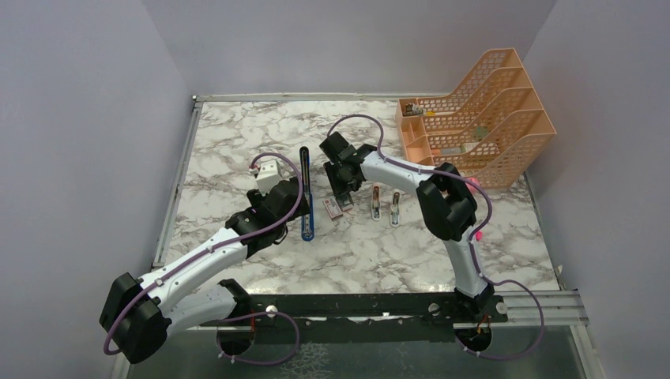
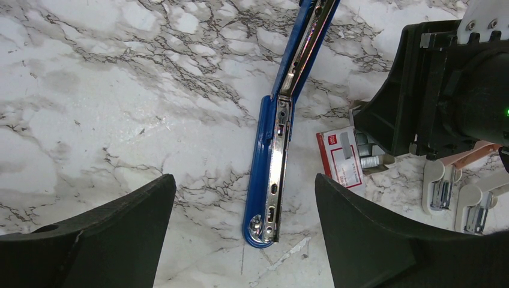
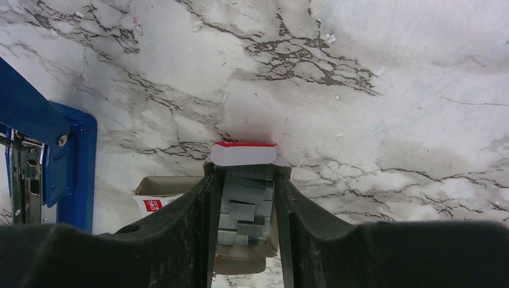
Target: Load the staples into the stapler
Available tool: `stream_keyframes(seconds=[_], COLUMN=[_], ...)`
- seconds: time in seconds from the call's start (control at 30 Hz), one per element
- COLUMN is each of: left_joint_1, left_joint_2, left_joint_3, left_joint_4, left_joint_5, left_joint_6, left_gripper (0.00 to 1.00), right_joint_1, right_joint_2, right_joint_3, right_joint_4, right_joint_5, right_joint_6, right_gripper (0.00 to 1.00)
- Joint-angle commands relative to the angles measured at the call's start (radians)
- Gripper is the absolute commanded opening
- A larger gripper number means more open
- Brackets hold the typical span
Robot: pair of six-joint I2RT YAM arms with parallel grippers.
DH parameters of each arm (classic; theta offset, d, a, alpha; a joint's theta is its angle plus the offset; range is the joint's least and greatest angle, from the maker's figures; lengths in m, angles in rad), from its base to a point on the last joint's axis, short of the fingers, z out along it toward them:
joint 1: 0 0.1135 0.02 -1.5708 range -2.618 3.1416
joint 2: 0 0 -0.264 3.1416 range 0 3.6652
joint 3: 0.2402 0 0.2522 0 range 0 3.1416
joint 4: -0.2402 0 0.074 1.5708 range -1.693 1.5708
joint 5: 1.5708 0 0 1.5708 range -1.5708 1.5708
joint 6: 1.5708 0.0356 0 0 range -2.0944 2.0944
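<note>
The blue stapler (image 1: 306, 197) lies swung open on the marble, its silvery channel (image 2: 273, 180) facing up. My left gripper (image 2: 243, 180) hovers open over the stapler's near end, one finger on each side and touching nothing. The grey staples (image 3: 246, 201) sit in their cardboard tray, pulled out of the red-and-white box sleeve (image 2: 339, 157) beside it. My right gripper (image 3: 244, 180) points down over that tray (image 1: 333, 207), fingers pressed against both of its long sides. A corner of the stapler (image 3: 36, 156) shows to the tray's left.
Two small white staplers (image 1: 376, 203) (image 1: 395, 209) lie just right of the staples box. An orange tiered file rack (image 1: 482, 110) stands at the back right corner. Grey walls close in the table on three sides.
</note>
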Motion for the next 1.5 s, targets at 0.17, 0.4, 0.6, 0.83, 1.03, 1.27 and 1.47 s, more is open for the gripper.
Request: stream_keyframes(seconds=[0.17, 0.4, 0.6, 0.83, 1.03, 1.27, 1.47], left_joint_1=[0.008, 0.01, 0.01, 0.012, 0.012, 0.013, 0.014], left_joint_2=[-0.007, -0.008, -0.009, -0.008, -0.007, -0.022, -0.02], left_joint_3=[-0.011, -0.013, -0.016, -0.018, -0.019, -0.027, -0.019], left_joint_4=[0.012, 0.013, 0.016, 0.02, 0.027, 0.064, 0.086], left_joint_5=[0.018, 0.02, 0.023, 0.029, 0.036, 0.055, 0.046], left_joint_6=[0.01, 0.01, 0.009, 0.009, 0.008, 0.008, 0.018], left_gripper=[0.86, 0.86, 0.86, 0.86, 0.86, 0.86, 0.86], right_joint_1=[0.0, 0.0, 0.0, 0.0, 0.0, 0.002, 0.049], right_joint_2=[0.019, -0.019, -0.066, -0.106, -0.188, -0.373, -0.476], right_joint_3=[0.028, 0.028, 0.02, 0.009, -0.073, -0.284, -0.466], right_joint_4=[-0.005, -0.005, -0.003, -0.01, -0.021, -0.031, -0.01], right_joint_5=[-0.01, 0.003, 0.0, -0.024, -0.034, -0.067, -0.122], right_joint_6=[0.006, 0.009, 0.01, 0.009, 0.018, 0.063, 0.14], right_gripper=[0.33, 0.31, 0.31, 0.31, 0.31, 0.32, 0.32])
